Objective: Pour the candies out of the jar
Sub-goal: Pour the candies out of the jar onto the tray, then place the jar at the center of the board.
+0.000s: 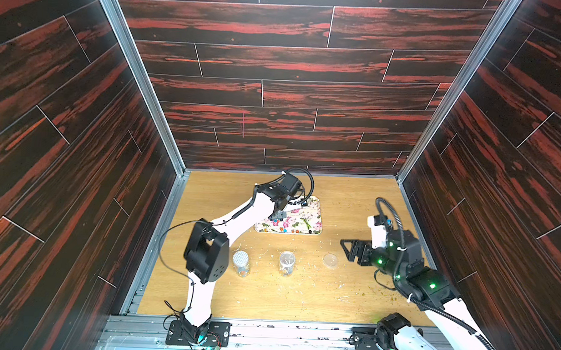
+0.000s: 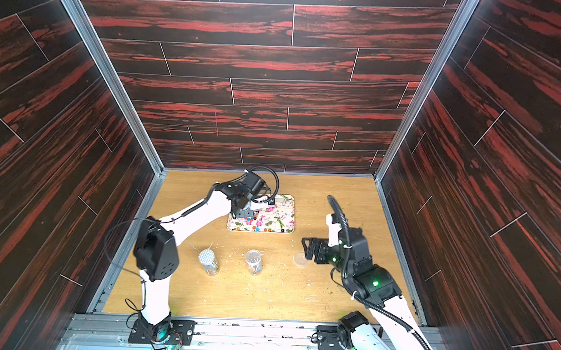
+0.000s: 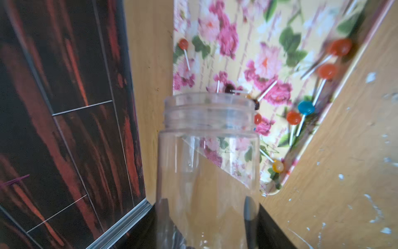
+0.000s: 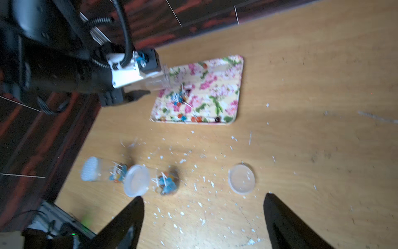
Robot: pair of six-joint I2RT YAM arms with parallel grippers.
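Left gripper [image 3: 206, 217]: jaws clamped on the clear jar [image 3: 207, 151], which is tipped with its mouth over the floral tray [image 3: 234, 25]. The candies [image 3: 293, 117] lie scattered on the tray, ahead of these jaws and beyond the jar mouth. Right gripper [image 4: 203, 196]: jaws wide, holding nothing, above the table [image 4: 323, 86]. A loose lid [image 4: 241, 179] lies just ahead of them.

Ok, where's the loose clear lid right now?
In both top views the lid lies flat on the table, on the right-arm side, between the open right gripper and the nearest standing jar.
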